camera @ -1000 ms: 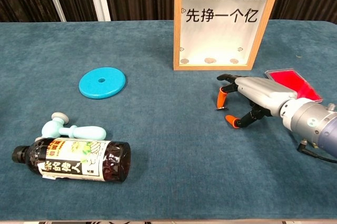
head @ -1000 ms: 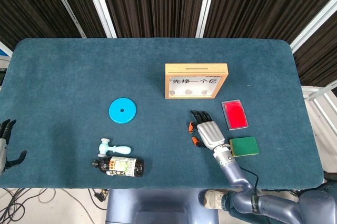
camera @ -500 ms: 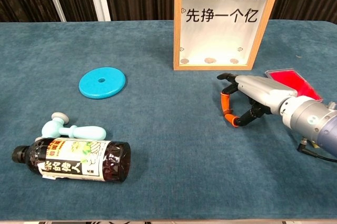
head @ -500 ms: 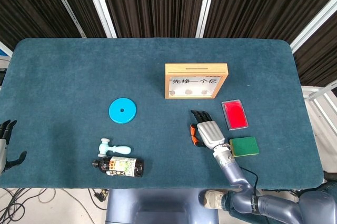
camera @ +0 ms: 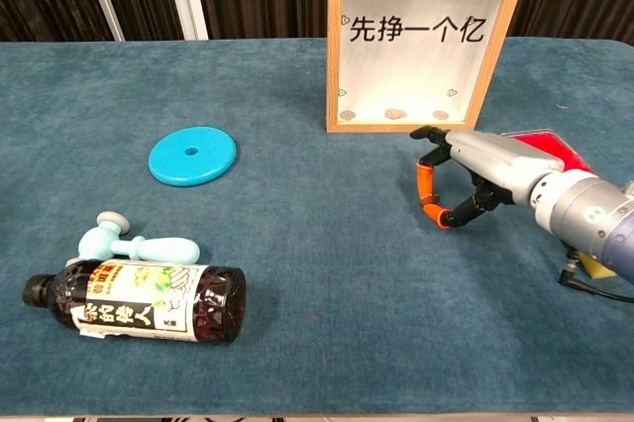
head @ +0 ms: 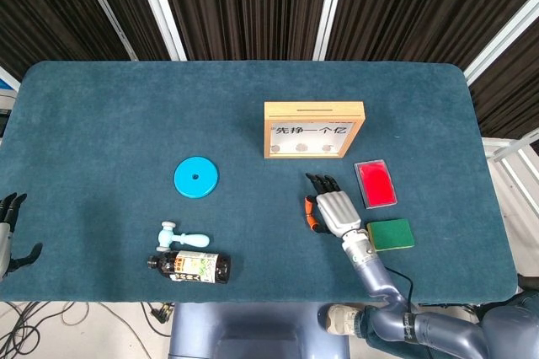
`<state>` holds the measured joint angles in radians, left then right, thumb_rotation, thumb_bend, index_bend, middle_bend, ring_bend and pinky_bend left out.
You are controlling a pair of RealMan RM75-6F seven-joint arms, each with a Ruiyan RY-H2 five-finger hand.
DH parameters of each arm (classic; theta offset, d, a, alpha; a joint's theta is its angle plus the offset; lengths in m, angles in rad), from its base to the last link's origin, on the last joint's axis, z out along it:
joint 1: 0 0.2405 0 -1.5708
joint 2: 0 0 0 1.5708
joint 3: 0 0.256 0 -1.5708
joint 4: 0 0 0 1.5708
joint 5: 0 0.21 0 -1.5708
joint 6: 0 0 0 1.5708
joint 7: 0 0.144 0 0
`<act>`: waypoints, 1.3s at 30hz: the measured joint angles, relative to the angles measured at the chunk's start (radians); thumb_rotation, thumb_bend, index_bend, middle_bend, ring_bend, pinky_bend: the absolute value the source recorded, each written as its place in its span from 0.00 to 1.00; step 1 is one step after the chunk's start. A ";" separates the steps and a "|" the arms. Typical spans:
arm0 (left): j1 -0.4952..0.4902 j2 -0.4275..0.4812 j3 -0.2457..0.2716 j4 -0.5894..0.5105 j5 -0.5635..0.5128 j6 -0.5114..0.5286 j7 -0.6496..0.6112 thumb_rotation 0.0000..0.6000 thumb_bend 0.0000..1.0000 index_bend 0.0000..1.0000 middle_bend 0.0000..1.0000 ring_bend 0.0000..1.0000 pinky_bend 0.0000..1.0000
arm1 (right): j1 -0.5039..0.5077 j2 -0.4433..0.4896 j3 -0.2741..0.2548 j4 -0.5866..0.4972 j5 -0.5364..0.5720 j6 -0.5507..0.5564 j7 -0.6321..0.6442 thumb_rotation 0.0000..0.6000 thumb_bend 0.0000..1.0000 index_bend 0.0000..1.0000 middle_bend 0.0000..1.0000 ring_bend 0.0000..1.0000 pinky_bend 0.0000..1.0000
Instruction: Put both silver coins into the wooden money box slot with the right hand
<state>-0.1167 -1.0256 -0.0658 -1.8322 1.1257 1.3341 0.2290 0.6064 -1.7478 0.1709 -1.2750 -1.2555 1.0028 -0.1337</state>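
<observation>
The right hand (camera: pixel 466 179) hovers low over the blue desk (head: pixel 101 123), just in front of the wooden-framed money box (camera: pixel 426 43), thumb and forefinger tips pinched together. Whether they hold a silver coin is too small to tell. Next, it must lift to the top slot (head: pixel 313 108).

A robot's right hand (head: pixel 334 210) hovers, fingers curled, before a wooden money box (head: pixel 314 129), between a blue disc (head: pixel 196 178) and red tray (head: pixel 376 183).
</observation>
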 measured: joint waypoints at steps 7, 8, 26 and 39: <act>0.000 0.000 0.003 -0.003 0.001 0.000 0.003 1.00 0.30 0.07 0.00 0.00 0.00 | -0.008 0.086 0.042 -0.118 -0.011 0.065 -0.024 1.00 0.50 0.68 0.02 0.00 0.00; 0.000 0.000 0.003 -0.003 0.002 0.001 0.004 1.00 0.30 0.07 0.00 0.00 0.00 | -0.010 0.101 0.051 -0.138 -0.011 0.077 -0.029 1.00 0.50 0.68 0.02 0.00 0.00; -0.002 0.002 0.007 -0.013 -0.005 -0.002 0.014 1.00 0.30 0.07 0.00 0.00 0.00 | 0.003 0.270 0.211 -0.358 0.024 0.226 -0.198 1.00 0.50 0.69 0.02 0.00 0.00; -0.009 0.005 0.001 -0.011 -0.030 -0.014 0.018 1.00 0.30 0.07 0.00 0.00 0.00 | 0.144 0.295 0.304 -0.313 0.203 0.071 -0.318 1.00 0.50 0.69 0.02 0.00 0.00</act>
<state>-0.1253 -1.0203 -0.0643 -1.8427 1.0962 1.3198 0.2467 0.7500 -1.4530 0.4745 -1.5876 -1.0529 1.0737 -0.4517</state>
